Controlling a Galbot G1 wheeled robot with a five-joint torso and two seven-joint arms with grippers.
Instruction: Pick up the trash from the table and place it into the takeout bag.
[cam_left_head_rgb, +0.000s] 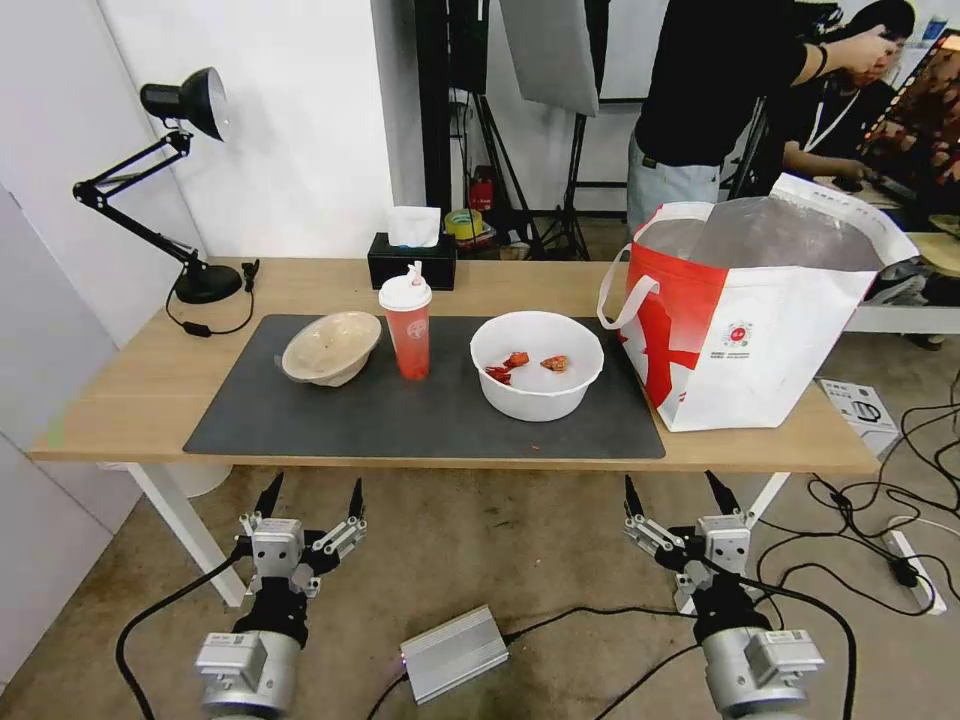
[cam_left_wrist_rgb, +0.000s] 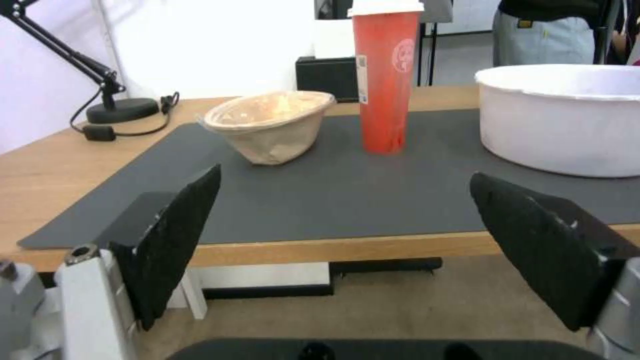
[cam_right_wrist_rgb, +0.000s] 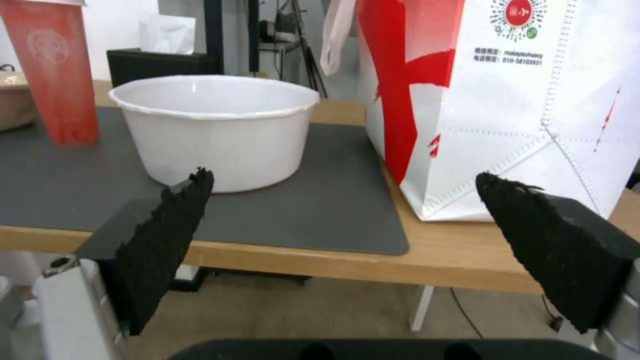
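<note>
1. Large round white plastic bowl (cam_left_head_rgb: 537, 365), centre-right of the head view on the dark grey rectangular mat (cam_left_head_rgb: 420, 415): holds a few red food scraps (cam_left_head_rgb: 516, 364) on its floor.
2. Beige pulp bowl (cam_left_head_rgb: 331, 347), left of centre on the mat, upright on its base; rough fibrous wall, looks empty.
3. Tall red cup with white lid (cam_left_head_rgb: 406, 326) stands upright between the two bowls; contents hidden.
4. White takeout bag with red panel (cam_left_head_rgb: 745, 320), right of frame on the light-wood table (cam_left_head_rgb: 130, 385), mouth open, silver foil lining showing; its floor is out of sight.
5. Left gripper (cam_left_head_rgb: 309, 500), lower left, and right gripper (cam_left_head_rgb: 678, 497), lower right, hang in front of the table's near edge, jaws spread wide, holding nothing.
</note>
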